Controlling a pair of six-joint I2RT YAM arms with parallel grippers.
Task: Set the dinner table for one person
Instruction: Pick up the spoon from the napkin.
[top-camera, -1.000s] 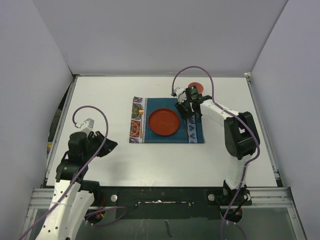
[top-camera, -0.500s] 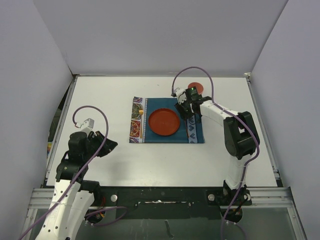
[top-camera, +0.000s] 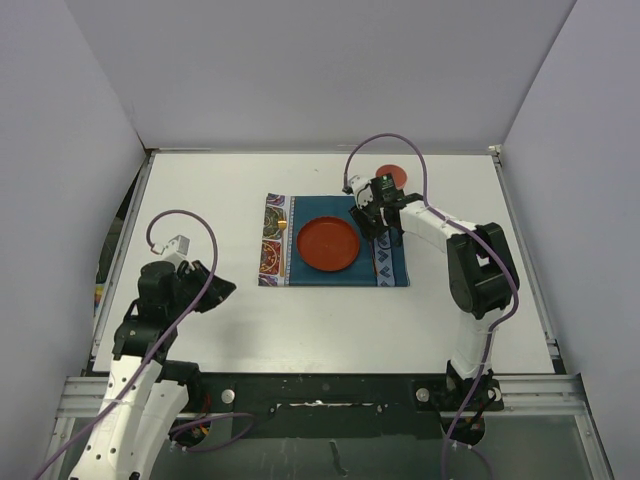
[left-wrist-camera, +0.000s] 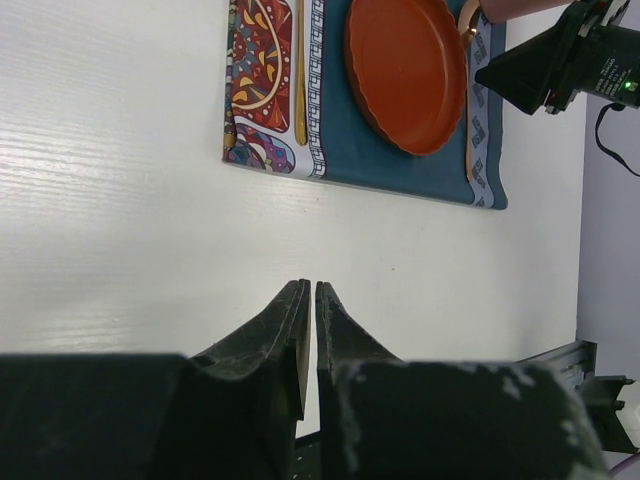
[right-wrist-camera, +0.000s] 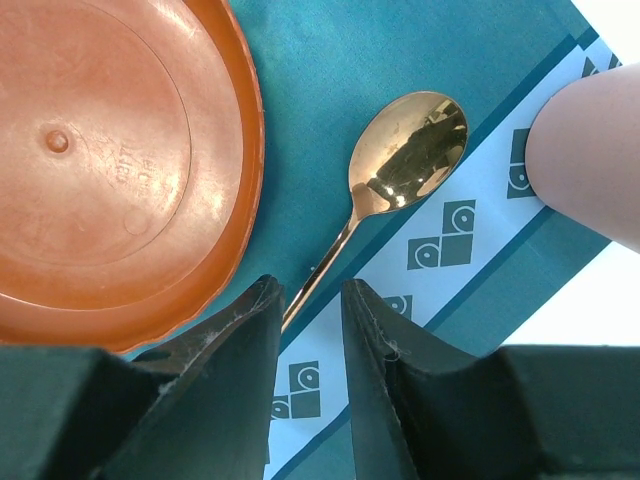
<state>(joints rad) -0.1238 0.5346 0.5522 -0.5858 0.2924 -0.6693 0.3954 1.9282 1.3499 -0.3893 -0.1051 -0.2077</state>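
The white dinner table (top-camera: 250, 330) holds a teal placemat (top-camera: 340, 275) with patterned ends. A red plate (top-camera: 328, 244) sits in its middle. A gold spoon (right-wrist-camera: 405, 150) lies on the mat right of the plate (right-wrist-camera: 100, 150), bowl pointing away. My right gripper (right-wrist-camera: 310, 290) is open, its fingers on either side of the spoon's handle just above the mat; in the top view it (top-camera: 372, 215) is at the mat's far right corner. My left gripper (left-wrist-camera: 308, 287) is shut and empty over bare table (left-wrist-camera: 150, 200), at the left (top-camera: 215, 293).
A pinkish-red cup (top-camera: 388, 175) stands just beyond the mat's far right corner, close to my right gripper, and shows in the right wrist view (right-wrist-camera: 590, 150). A gold utensil (left-wrist-camera: 300, 70) lies along the mat's left patterned end. Walls enclose the table on three sides.
My right gripper has shifted very slightly over the mat's far right corner. The left arm has barely moved.
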